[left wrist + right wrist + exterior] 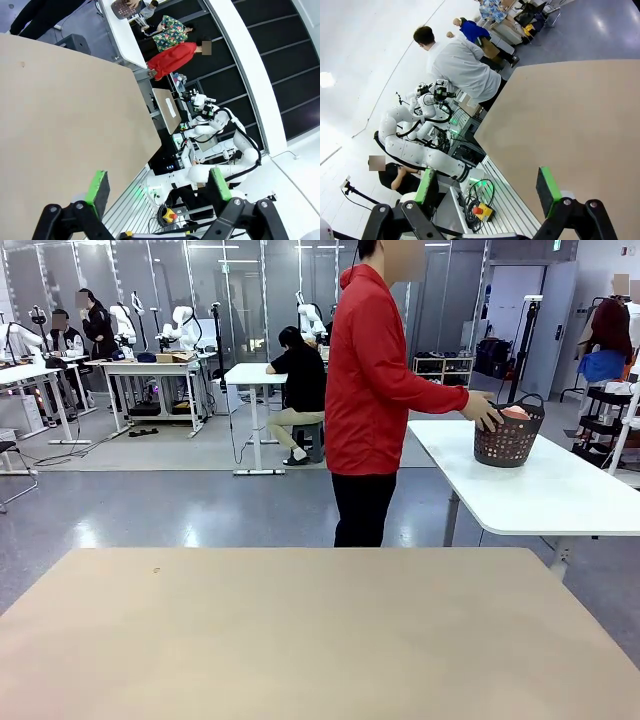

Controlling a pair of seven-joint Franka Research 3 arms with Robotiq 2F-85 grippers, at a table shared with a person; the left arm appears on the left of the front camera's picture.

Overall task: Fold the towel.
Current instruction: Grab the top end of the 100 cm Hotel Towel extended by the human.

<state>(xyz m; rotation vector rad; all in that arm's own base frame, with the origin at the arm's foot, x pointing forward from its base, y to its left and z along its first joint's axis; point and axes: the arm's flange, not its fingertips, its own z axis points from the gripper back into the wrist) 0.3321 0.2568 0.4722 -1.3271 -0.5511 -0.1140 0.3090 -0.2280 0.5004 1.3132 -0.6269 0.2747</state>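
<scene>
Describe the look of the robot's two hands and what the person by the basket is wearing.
The left hand and right hand look alike: two black jointed fingers with round pivot bolts, each tipped with a flat bright-green pad. The person wears a red long-sleeved jacket and black trousers.

Salmon-pink towel [516, 413] bunched in dark basket [506, 443] on far white table [560, 490], only top showing.

Black left claw [157, 176], 2 green pads [98, 187]
</scene>
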